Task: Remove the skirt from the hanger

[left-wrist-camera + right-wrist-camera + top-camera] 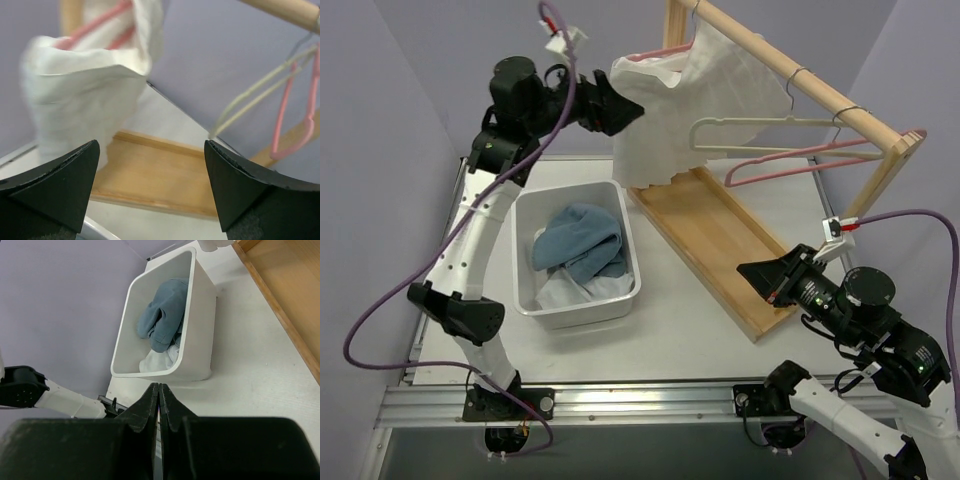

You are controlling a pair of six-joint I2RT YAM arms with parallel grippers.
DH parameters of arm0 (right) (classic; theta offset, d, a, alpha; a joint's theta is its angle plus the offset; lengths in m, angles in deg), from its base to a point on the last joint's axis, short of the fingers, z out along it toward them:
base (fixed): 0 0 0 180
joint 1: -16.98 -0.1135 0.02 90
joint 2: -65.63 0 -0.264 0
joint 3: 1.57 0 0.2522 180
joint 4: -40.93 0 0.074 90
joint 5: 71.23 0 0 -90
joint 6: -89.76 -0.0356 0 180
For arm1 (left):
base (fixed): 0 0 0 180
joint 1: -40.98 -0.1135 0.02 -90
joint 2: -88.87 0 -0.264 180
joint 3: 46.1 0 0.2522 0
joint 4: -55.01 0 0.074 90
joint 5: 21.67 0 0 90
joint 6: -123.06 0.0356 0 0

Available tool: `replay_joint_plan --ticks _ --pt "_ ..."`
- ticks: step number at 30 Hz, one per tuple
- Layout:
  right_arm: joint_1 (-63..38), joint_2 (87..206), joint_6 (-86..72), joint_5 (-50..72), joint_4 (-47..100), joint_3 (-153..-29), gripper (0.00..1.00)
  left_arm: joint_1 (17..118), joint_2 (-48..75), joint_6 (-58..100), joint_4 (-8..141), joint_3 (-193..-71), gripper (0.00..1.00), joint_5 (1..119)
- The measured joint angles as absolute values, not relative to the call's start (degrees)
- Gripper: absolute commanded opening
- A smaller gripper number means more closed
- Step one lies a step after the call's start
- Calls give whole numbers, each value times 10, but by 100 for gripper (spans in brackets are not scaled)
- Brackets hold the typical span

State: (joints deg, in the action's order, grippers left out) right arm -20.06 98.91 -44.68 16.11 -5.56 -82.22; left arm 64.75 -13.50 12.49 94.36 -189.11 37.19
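Note:
A white skirt (pixel 670 110) hangs on a pink hanger (pixel 655 55) from the wooden rail (pixel 790 65) at the back. In the left wrist view the skirt (pixel 85 85) is at the upper left with the pink hanger (pixel 95 25) showing inside it. My left gripper (pixel 625 108) is raised next to the skirt's left edge; it is open (pixel 152 187) and holds nothing. My right gripper (pixel 752 272) is shut and empty, high over the table's right side, its fingers pressed together (pixel 158 400).
A white bin (pixel 578 252) holding blue and white clothes stands on the table (pixel 690 330) left of the wooden rack base (pixel 715 245). A cream hanger (pixel 740 135) and another pink hanger (pixel 810 160) hang empty on the rail.

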Motion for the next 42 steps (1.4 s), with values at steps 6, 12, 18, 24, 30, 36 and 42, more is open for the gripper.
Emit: replay_joint_plan --ticks 6,12,18,24,30,36,42 --pt "-201 975 -448 157 -51 -800 0 547 -82 74 804 -1768 94 395" --pt "-201 978 -448 154 -48 -799 0 522 -124 31 658 -1746 94 347" --pt "-201 998 -447 149 -49 -800 0 520 -207 -1 570 -1778 94 306" --pt "-201 1005 -447 149 -49 -801 0 516 -273 -33 517 -1825 94 269" --pt "-201 1025 -447 148 -44 -801 0 516 -319 -53 486 -1905 94 225" --pt "-201 1042 -447 144 -31 -802 0 516 -351 -66 484 -1964 94 199" --pt "-201 1039 -448 144 -31 -803 0 516 -378 -101 459 -1968 94 185"
